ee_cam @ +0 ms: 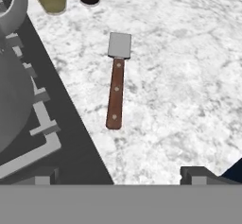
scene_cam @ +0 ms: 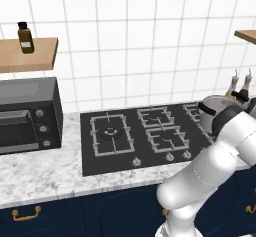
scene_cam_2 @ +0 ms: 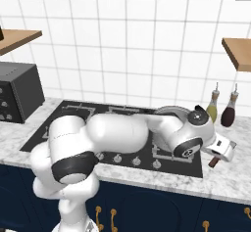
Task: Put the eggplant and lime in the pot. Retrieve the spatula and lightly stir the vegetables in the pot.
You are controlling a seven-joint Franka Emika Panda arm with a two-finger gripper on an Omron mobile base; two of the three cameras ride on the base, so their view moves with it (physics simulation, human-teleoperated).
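Spatula (ee_cam: 116, 87) lies flat on counter (ee_cam: 189, 100), right of pot (scene_cam_2: 171, 113). Gripper (ee_cam: 118, 176) above, jaws spread. Risk: thin handle slipping from a shallow pinch.

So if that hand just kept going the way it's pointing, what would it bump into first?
Most likely the spatula, lying flat on the marble counter right ahead of the hand; if it drifted slightly off, it would meet bare counter. Depth is hard to judge.

- The arm (scene_cam_2: 122, 133) reached low toward the worktop's right end.
- The gripper (ee_cam: 116, 176) pointed downward, its finger tips spread well apart, holding nothing.
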